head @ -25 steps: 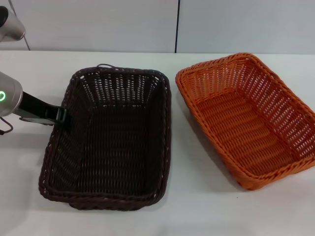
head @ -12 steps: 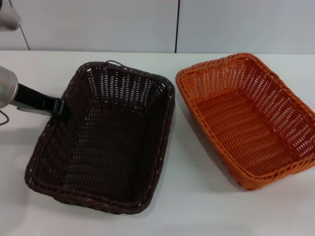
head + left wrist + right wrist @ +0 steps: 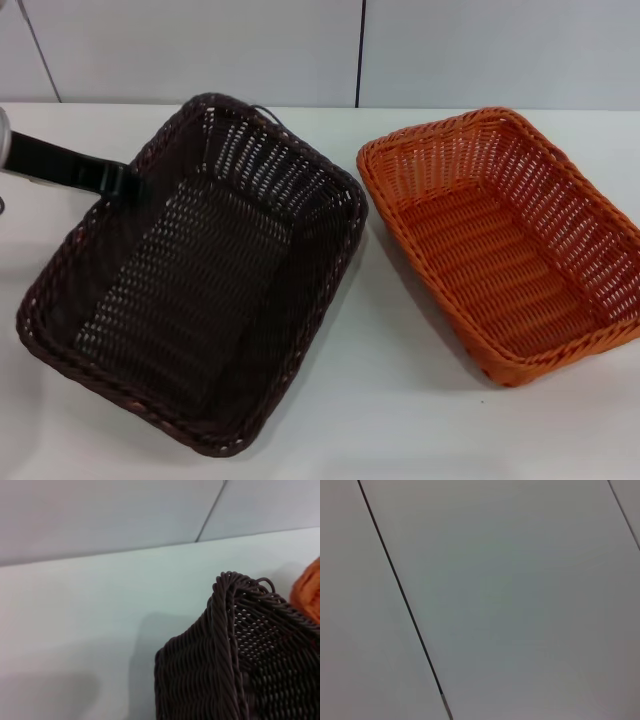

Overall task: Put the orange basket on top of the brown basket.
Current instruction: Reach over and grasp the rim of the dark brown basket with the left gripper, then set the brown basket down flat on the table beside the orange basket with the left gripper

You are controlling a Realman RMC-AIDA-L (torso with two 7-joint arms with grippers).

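Lifting and swinging the brown basket (image 3: 200,290) by its left rim, left gripper (image 3: 122,182) clamped there, tilted higher than a second ago, orange basket (image 3: 505,240) untouched on the table (image 3: 400,420) just right, unstacked.

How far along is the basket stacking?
Done: nothing stacked. The bright orange woven tray basket sits on the white table, beside the dark brown woven tray basket, not on it.
In hand: the left gripper is at the brown basket's left rim, and that basket sits tilted and skewed.
Left: set the brown basket on the orange one. The right gripper isn't in view.
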